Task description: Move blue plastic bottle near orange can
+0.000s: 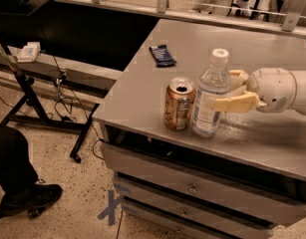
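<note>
Hand [226, 89] comes in from the right edge, white rounded wrist behind it, low over the worktop [272, 49]. Its two tan fingers [239, 102] sit either side of the bottle [211, 96] at about label height, one in front and one behind, opening around it.

Bottle is upright, white cap on, base down on the worktop near the front edge. Clear plastic, pale label facing the camera.

Can [178, 104] stands just left of the bottle, upright, top opened. The two are side by side and overlap in this view; can't tell if they actually touch.

Further back on the worktop, well apart from both, lies a flat dark blue wrapper [162, 55].

Below the front edge is a stack of grey drawers [192, 193].

Left of the unit there's a black stand [28, 91] with cables hanging by it, and a small white box [28, 52] on a low shelf. On the speckled floor are a blue tape cross [111, 208] and a dark shoe [28, 199] at lower left.
</note>
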Robot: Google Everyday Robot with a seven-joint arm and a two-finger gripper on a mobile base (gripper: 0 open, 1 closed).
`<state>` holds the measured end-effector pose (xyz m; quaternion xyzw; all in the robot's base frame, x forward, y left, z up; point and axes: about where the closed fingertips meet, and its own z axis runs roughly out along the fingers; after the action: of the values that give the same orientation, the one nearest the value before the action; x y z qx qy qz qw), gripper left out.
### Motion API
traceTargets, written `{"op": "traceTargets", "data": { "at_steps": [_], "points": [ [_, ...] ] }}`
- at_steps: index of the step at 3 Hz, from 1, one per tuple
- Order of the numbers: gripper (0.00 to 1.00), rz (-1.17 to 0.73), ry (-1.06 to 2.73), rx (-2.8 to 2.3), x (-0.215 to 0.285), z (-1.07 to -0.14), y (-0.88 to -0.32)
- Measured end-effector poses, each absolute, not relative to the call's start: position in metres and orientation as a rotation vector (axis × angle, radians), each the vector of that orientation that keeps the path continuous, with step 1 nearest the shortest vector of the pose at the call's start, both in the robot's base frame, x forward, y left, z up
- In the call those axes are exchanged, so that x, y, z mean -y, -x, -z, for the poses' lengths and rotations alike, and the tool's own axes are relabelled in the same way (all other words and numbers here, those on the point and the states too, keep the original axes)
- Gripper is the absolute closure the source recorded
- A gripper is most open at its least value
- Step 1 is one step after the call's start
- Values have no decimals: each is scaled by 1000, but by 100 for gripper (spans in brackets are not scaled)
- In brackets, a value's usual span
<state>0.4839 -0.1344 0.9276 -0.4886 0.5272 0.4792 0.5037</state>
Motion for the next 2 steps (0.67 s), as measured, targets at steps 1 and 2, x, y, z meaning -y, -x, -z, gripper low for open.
{"op": "traceTargets", "data": {
  "at_steps": [1, 2],
  "points": [
    [13, -1163, 1189, -1276, 135, -926, -483],
    [0, -1164, 1193, -1280, 135, -926, -482]
  ]
}}
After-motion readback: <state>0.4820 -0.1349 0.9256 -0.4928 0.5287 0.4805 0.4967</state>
